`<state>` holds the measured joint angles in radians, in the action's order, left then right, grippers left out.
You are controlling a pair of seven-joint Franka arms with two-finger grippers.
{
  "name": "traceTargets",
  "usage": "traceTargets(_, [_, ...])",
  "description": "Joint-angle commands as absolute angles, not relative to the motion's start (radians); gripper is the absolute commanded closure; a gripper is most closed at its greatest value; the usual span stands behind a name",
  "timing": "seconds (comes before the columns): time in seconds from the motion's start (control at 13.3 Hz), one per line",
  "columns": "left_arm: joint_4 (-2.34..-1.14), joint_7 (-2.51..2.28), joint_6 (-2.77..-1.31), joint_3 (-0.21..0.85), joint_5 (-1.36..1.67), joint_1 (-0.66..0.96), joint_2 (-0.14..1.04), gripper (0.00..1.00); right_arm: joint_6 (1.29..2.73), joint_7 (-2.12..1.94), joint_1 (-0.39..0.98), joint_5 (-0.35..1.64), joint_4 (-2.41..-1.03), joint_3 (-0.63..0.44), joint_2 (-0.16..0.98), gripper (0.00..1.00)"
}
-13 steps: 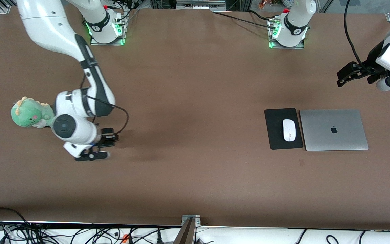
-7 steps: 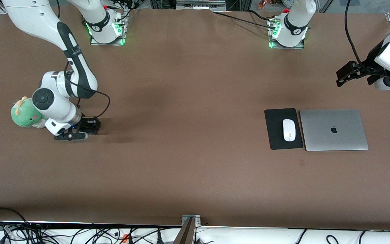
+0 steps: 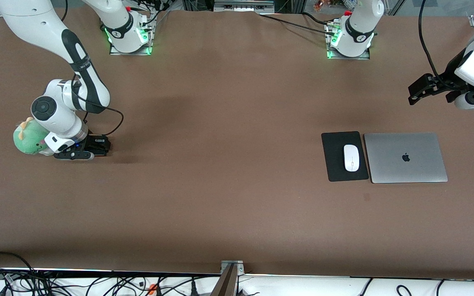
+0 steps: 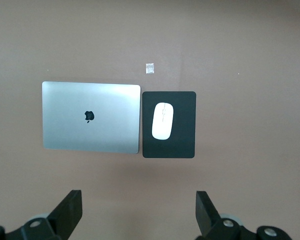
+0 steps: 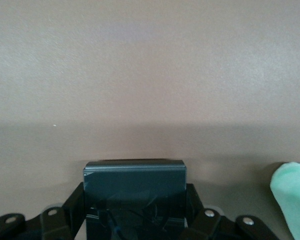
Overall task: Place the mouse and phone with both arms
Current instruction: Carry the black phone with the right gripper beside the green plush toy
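Beside plush toy (image 3: 29,137), right gripper (image 3: 97,146) clamps phone (image 5: 135,192), left gripper (image 4: 137,215) wide, empty.

We see only part of the phone (image 5: 134,192): the right gripper (image 5: 135,220) covers its lower end, and in the front view we cannot make it out. The plush toy (image 3: 29,137) is half hidden by that arm's wrist
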<state>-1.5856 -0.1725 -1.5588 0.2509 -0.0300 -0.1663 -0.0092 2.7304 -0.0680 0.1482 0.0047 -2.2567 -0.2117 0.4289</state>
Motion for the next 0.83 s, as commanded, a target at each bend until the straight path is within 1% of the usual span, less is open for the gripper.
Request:
traceTargets(0.0, [-1.555,-0.149,-1.539,0.252,-0.023,-0.175,0.008,0.00,2.749,-0.118,0.121,0.023,-2.272,-0.204,0.417,0.29])
traceTargets(0.08, [-1.555,-0.149,-1.539,0.250,-0.025,-0.176,0.008,0.00,2.749,-0.120,0.121,0.023,-2.270,-0.204,0.419,0.01])
traceTargets(0.45, [-1.552,-0.158,-1.537,0.256,-0.043,-0.173,0.017,0.00,2.734,-0.118,0.121,0.023,-2.257,-0.199,0.399,0.00])
traceTargets(0.53, [-1.552,-0.158,-1.539,0.259,-0.046,-0.173,0.018,0.00,2.699,-0.118,0.123,0.023,-2.240,-0.198,0.382,0.00])
traceTargets(0.75, [-1.551,-0.152,-1.539,0.255,-0.045,-0.173,0.018,0.00,2.512,-0.115,0.124,0.023,-2.133,-0.190,0.318,0.00])
